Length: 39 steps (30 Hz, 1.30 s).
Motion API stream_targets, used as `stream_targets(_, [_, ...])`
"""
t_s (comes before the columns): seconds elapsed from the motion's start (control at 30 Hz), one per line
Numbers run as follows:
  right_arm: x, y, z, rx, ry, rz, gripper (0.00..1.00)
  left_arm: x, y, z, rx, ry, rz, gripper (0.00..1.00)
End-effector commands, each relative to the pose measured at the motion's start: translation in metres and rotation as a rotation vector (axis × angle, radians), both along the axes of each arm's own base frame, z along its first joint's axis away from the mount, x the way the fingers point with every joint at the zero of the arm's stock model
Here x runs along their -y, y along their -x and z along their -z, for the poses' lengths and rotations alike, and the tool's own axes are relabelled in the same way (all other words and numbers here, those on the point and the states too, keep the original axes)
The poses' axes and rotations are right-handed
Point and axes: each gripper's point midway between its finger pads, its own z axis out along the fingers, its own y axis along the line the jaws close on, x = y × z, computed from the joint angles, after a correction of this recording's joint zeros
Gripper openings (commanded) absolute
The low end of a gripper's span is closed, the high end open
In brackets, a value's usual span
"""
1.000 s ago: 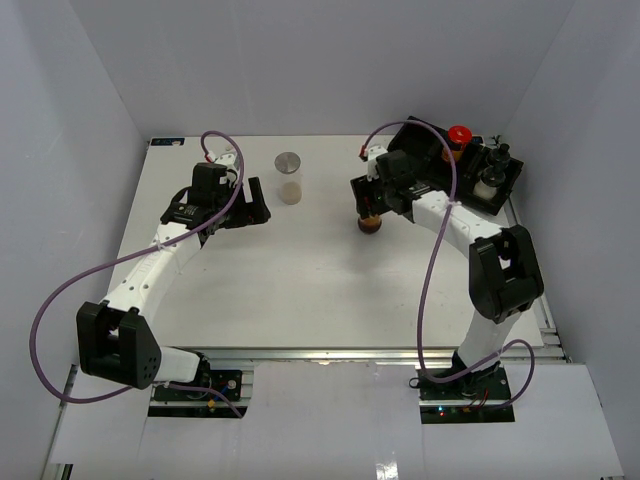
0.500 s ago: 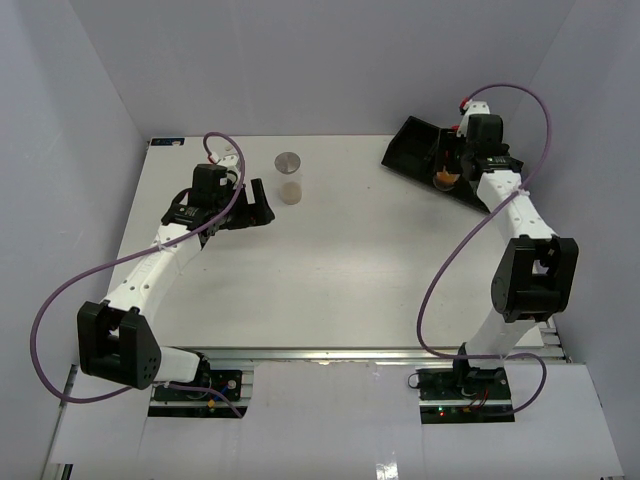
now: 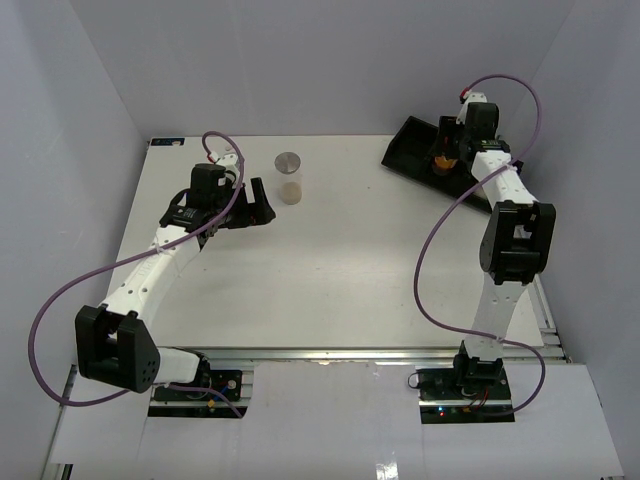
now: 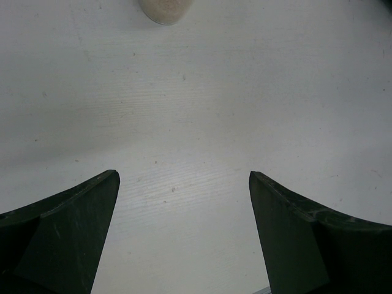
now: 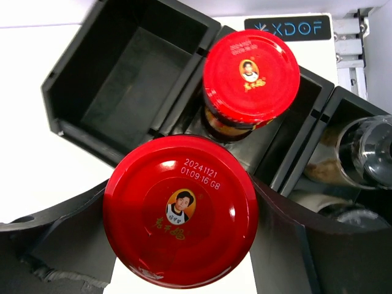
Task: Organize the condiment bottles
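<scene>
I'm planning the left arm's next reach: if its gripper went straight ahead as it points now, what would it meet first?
Likely the grey-lidded jar, slightly left of the open left gripper's midline; only table lies between.

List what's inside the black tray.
The black tray holds a red-capped jar in its middle compartment and two glass bottles in the next. The held jar in the right gripper hides the near part.

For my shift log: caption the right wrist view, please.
Right gripper grips a red-capped jar at the black tray, where a second red-capped jar already sits.
</scene>
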Motion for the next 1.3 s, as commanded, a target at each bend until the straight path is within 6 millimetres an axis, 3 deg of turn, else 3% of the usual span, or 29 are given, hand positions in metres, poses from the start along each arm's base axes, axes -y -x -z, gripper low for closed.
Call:
stream_targets(0.0, [0.018,-0.036,-0.095,0.300,0.018,0.016,0.08,-0.001,0.001,-0.019,0.062,0.014,0.009,0.98])
stream_targets(0.4, [0.026,-0.046,-0.047,0.236,-0.001,0.018,0.13,-0.004,-0.001,-0.021,0.072,0.003,-0.002,0.98])
stream_targets(0.67, [0.025,-0.044,-0.036,0.234,-0.007,0.015,0.39,-0.004,0.000,-0.022,0.076,0.000,-0.001,0.98])
stream_targets(0.87, [0.025,-0.042,-0.032,0.223,-0.007,0.014,0.76,-0.004,-0.001,-0.025,0.083,0.001,0.001,0.98])
stream_targets(1.27, [0.028,-0.033,-0.042,0.214,0.008,0.033,0.86,-0.006,0.000,-0.022,0.077,-0.012,-0.005,0.98])
